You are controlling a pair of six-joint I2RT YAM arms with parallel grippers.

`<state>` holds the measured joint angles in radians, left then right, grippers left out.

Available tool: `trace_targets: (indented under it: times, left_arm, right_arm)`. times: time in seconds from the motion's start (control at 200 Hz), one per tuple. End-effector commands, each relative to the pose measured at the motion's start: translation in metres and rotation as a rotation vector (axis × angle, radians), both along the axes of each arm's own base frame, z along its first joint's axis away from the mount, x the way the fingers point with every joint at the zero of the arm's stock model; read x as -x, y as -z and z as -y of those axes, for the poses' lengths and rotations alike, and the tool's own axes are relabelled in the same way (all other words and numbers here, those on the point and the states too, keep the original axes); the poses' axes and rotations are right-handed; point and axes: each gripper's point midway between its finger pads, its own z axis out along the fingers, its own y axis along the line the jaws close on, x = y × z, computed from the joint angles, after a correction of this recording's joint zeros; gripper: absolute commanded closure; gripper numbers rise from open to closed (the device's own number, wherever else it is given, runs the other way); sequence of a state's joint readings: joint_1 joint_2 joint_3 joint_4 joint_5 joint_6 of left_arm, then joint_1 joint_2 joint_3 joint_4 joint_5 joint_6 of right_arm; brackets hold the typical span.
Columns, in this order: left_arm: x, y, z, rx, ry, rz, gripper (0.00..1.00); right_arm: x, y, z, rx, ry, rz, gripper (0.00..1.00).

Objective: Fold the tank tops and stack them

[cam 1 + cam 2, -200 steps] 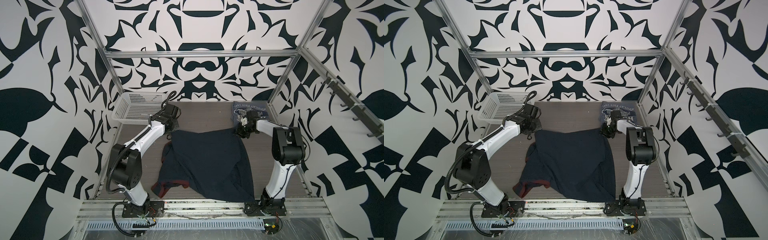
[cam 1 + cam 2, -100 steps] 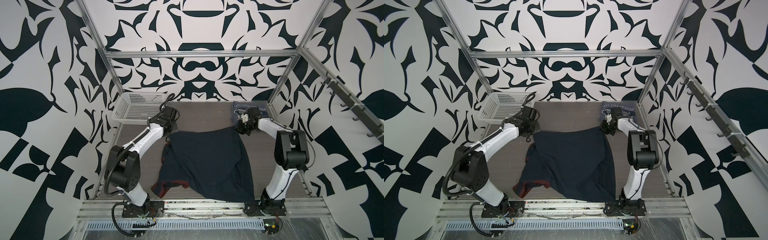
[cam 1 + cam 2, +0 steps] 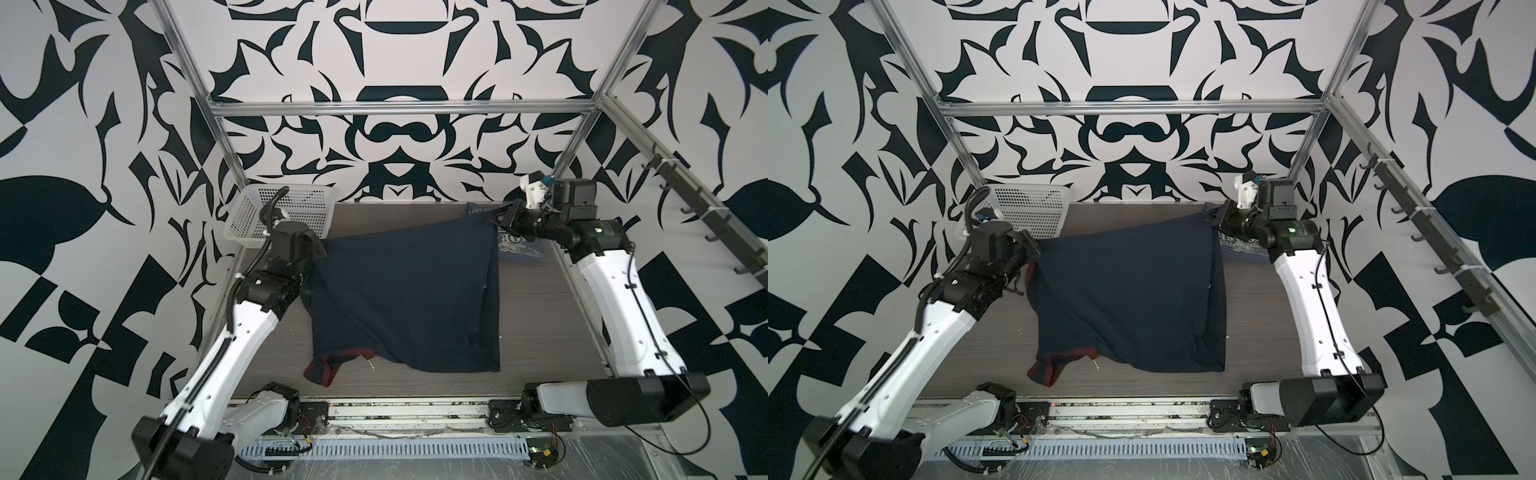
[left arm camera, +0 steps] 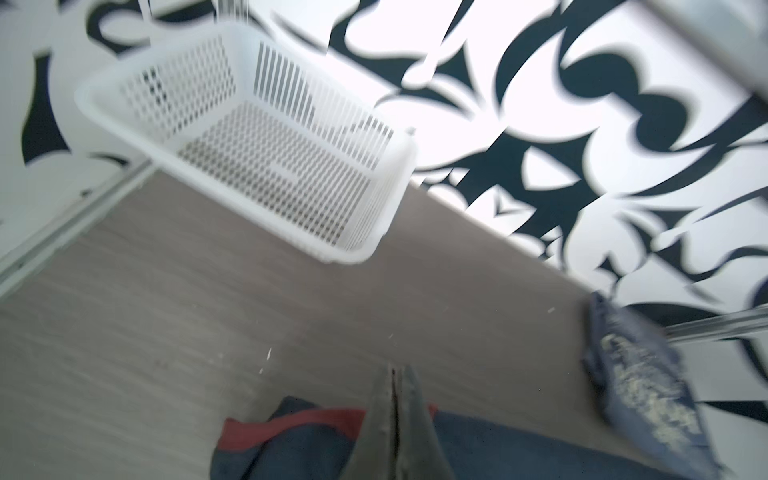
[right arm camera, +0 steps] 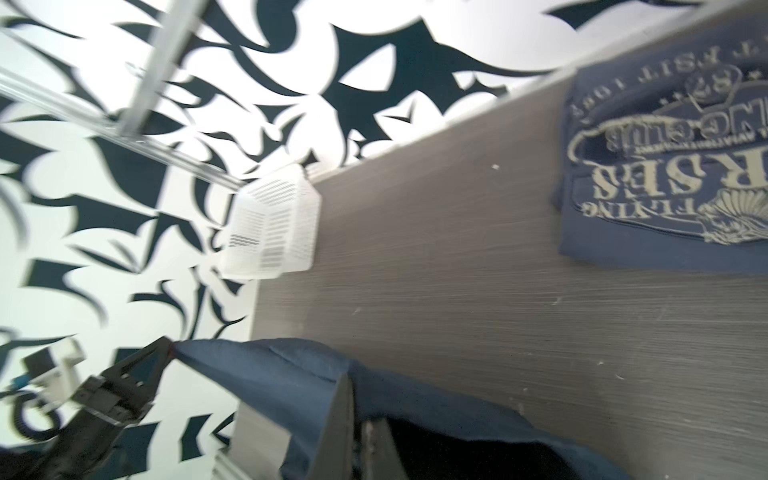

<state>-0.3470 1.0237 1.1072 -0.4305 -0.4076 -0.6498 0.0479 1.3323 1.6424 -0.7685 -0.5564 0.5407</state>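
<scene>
We have one tank top [image 3: 399, 291] held up by its far edge over the table [image 3: 540, 324]. Folded tank top [image 3: 517, 245] at its 1 o'clock, just beside its far corner. Basket [image 3: 245, 220] at 11 o'clock, far table corner.

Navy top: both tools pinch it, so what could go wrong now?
1. The left tool and right tool each grip only a corner of the navy top; it might slip out.
2. The folded blue top lies right beside the right tool; a pull could drag it unfolded.
3. The red-trimmed end is bunched, so the fold may come out crooked.
</scene>
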Motion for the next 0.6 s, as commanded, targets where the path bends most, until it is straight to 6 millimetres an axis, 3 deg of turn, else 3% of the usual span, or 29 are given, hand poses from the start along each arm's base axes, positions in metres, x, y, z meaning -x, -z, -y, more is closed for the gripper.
trace_targets:
  times: [0.0, 0.13, 0.25, 0.375, 0.475, 0.595]
  left_arm:
    - [0.019, -0.054, -0.015, 0.01, -0.03, 0.157, 1.0]
    - [0.059, -0.107, -0.027, 0.032, -0.008, 0.302, 1.0]
    - [0.106, -0.152, -0.033, 0.044, 0.054, 0.436, 1.0]
    - [0.16, -0.187, -0.042, 0.055, 0.113, 0.57, 1.0]
    - [0.196, -0.211, -0.042, 0.066, 0.178, 0.639, 1.0]
    - [0.208, -0.221, -0.026, 0.092, 0.292, 0.654, 1.0]
  right_arm:
    - [0.036, -0.073, -0.011, -0.091, -0.056, 0.114, 1.0]
    - [0.071, -0.139, -0.017, -0.159, -0.094, 0.246, 1.0]
    - [0.112, -0.179, -0.018, -0.19, -0.118, 0.365, 1.0]
    - [0.147, -0.195, -0.017, -0.205, -0.13, 0.436, 1.0]
    - [0.161, -0.196, -0.015, -0.203, -0.117, 0.46, 1.0]
    - [0.162, -0.195, -0.011, -0.189, -0.09, 0.473, 1.0]
